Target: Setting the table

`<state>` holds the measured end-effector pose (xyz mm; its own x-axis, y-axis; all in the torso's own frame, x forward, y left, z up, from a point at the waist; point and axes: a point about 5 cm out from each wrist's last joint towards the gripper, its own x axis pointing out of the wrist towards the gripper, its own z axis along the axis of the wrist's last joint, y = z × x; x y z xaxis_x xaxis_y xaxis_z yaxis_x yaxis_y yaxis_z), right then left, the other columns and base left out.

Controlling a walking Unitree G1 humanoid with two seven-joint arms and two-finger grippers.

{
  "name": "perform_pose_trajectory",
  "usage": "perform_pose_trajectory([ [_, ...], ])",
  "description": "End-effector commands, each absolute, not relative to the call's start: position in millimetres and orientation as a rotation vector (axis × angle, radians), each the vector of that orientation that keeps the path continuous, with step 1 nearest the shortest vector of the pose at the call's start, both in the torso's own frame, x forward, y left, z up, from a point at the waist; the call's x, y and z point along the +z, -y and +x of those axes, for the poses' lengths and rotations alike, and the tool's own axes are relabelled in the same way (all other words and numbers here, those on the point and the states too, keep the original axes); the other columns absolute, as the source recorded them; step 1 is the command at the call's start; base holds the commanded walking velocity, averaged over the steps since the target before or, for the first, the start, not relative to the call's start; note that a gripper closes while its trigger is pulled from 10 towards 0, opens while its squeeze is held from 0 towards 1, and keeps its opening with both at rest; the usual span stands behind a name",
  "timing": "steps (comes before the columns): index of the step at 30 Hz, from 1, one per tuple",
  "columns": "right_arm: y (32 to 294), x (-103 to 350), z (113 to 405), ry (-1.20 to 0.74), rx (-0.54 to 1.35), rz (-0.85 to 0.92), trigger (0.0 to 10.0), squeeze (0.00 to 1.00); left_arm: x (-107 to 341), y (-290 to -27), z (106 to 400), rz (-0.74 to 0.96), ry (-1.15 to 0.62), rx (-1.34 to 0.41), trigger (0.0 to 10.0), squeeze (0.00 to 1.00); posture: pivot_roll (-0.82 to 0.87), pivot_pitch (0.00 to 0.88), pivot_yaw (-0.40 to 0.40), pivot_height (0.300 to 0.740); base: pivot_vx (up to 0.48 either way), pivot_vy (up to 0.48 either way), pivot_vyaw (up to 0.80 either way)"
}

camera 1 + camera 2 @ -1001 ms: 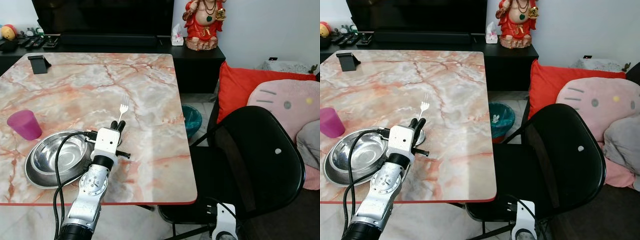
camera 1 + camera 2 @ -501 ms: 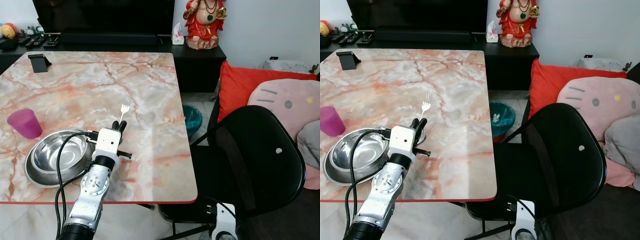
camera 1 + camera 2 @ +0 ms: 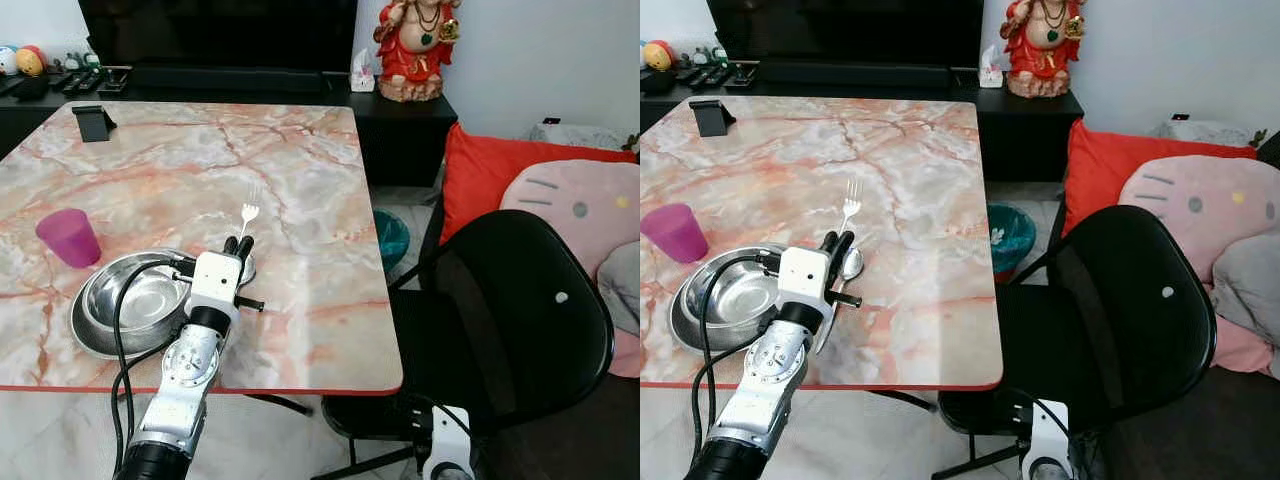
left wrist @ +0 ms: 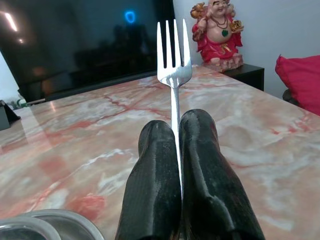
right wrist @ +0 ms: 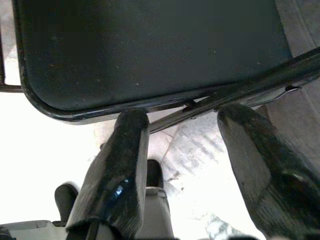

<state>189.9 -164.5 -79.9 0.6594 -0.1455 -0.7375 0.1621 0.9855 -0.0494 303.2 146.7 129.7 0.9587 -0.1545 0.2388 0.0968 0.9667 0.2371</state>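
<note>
My left gripper (image 3: 238, 244) is shut on the handle of a silver fork (image 3: 247, 211), tines pointing away from me toward the middle of the marble table (image 3: 300, 160). In the left wrist view the fork (image 4: 173, 55) stands pinched between the two black fingers (image 4: 155, 165). The gripper hovers just right of a steel bowl (image 3: 135, 300) that sits in a steel plate near the table's front edge. A purple cup (image 3: 68, 237) stands left of the bowl. My right gripper (image 5: 182, 150) hangs open low beside the black chair's seat.
A black folding chair (image 3: 500, 310) stands at the table's right side. Behind it are a red cushion (image 3: 485, 180) and a pink plush pillow (image 3: 580, 210). A teal bin (image 3: 390, 238) sits on the floor. A black phone stand (image 3: 97, 122) is at the far left corner.
The whole view has shifted a little, so the camera moved. My left gripper still holds the fork at about the same spot beside the bowl.
</note>
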Motion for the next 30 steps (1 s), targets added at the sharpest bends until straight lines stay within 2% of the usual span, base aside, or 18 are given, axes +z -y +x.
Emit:
perform_pose_trajectory([
  [1,165.8,-80.8,188.1,-0.839,-0.174,0.017,10.0,0.0,132.5,-144.7,305.4,0.217,0.27,-0.14,10.0,0.0,0.01,0.0,-0.036,0.74,0.0,0.0,0.0],
  [4,165.9,-80.8,188.2,-0.839,-0.173,0.017,10.0,0.0,132.8,-144.0,305.6,0.213,0.272,-0.144,10.0,0.0,0.01,0.0,-0.036,0.74,0.0,0.0,0.0],
  [11,165.8,-80.7,188.2,-0.839,-0.172,0.017,10.0,0.0,132.5,-143.2,305.3,0.207,0.272,-0.147,10.0,0.0,0.01,0.0,-0.036,0.74,-0.321,0.0,0.0],
  [30,166.1,-80.6,188.7,-0.84,-0.166,0.014,10.0,0.0,134.1,-144.0,305.7,0.213,0.275,-0.143,10.0,0.0,0.01,0.0,-0.037,0.74,0.0,0.0,0.0],
])
